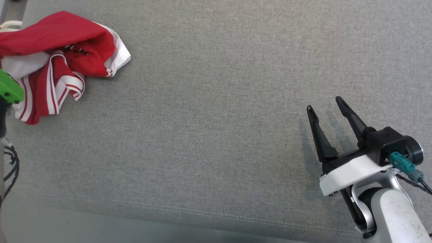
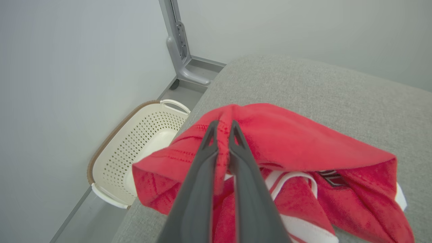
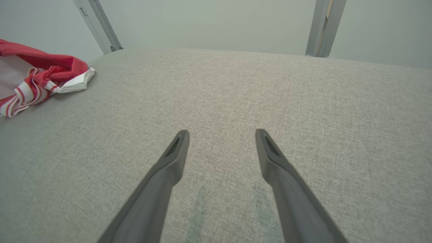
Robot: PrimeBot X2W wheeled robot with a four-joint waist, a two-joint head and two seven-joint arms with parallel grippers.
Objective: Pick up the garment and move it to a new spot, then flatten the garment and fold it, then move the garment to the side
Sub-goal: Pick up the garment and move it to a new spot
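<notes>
We list one crumpled red-and-white cloth garment [image 1: 67, 44] on grey woven upholstery [image 1: 216, 128], left gripper [image 2: 223, 129] pinched on its red fold, right gripper [image 1: 324, 105] splayed wide, empty.

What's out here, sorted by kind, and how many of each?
garment, red and white: 1
laundry basket, cream: 1
grey padded surface: 1
grippers: 2, left gripper and right gripper
Total: 5

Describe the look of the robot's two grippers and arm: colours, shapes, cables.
The right gripper has two long, dark, tapering fingers with slotted tips on a black housing over a white bracket. A teal connector with a black cable plugs in; the forearm is pale. The left gripper has matching fingers.
</notes>
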